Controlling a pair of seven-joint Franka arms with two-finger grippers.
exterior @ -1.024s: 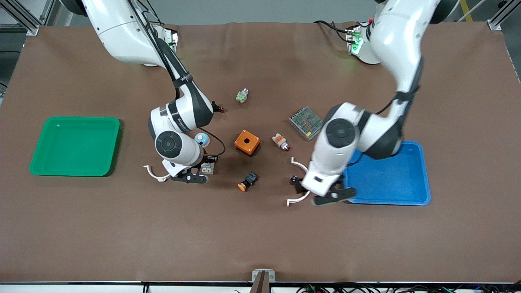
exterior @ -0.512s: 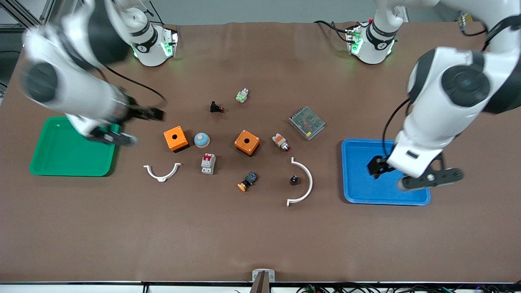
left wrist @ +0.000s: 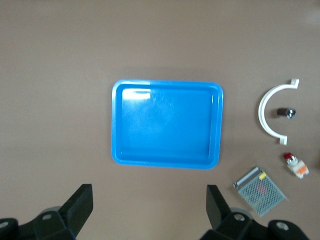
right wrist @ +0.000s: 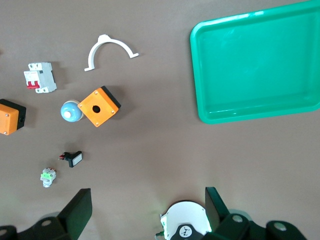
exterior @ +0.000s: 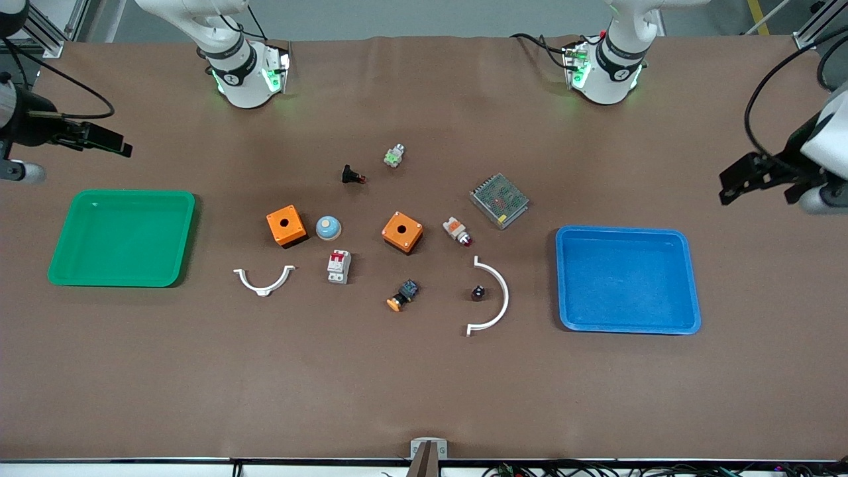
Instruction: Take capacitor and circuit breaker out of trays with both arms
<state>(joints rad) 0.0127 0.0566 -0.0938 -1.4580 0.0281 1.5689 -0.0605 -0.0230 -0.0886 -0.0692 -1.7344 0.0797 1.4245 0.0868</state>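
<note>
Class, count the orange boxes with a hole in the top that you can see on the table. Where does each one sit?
2. One orange box touches the blue dome, toward the right arm's end. The other orange box sits mid-table, beside the white-orange part.

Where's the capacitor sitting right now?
In the front view, the capacitor lies on the table inside the curve of the larger white arc bracket, between the orange-capped button and the blue tray.
</note>
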